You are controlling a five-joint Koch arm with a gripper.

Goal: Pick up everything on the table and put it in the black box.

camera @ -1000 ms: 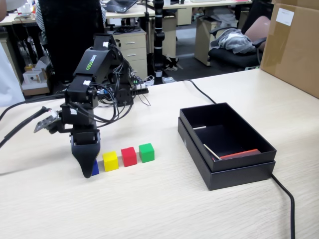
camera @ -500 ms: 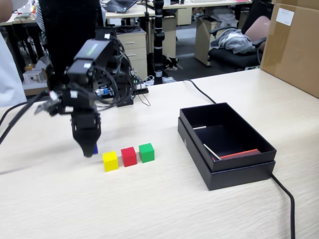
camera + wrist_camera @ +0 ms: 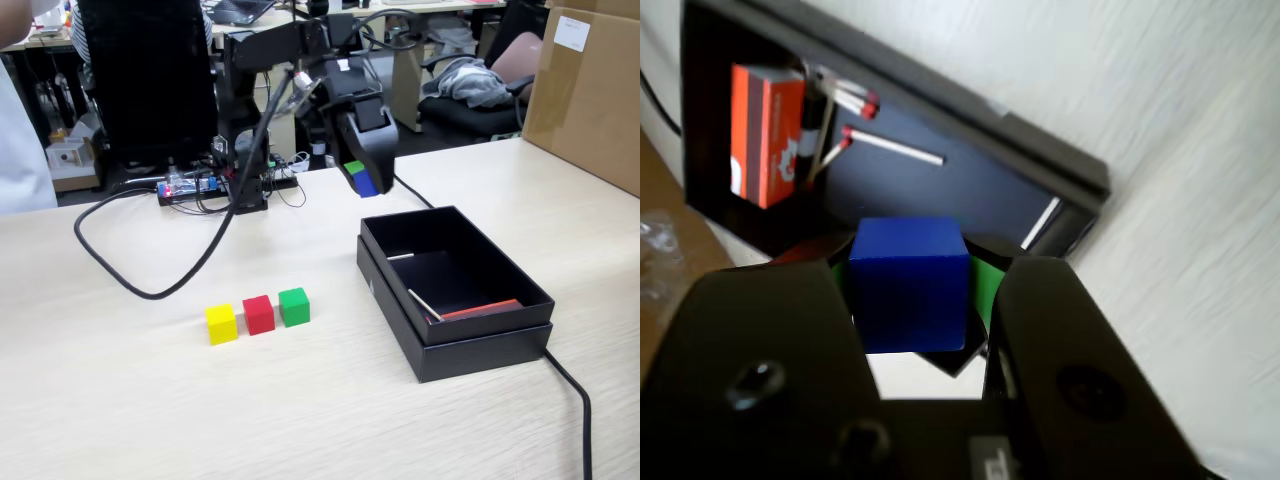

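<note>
Up behind the black box's far left corner, gripper [image 3: 362,181] squeezing the blue cube [image 3: 908,283]; yellow cube [image 3: 221,323], red cube [image 3: 258,314], green cube [image 3: 294,306] on the table [image 3: 300,410].

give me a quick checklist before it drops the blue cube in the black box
1. Blue cube clamped in the gripper: ok.
2. Gripper over the black box: not ok in the fixed view, it hangs behind the box's far left corner.
3. Bare floor left inside the box: ok.
4. Yellow cube, red cube and green cube undisturbed on the table: ok.
5. Drop height: cannot tell.
</note>
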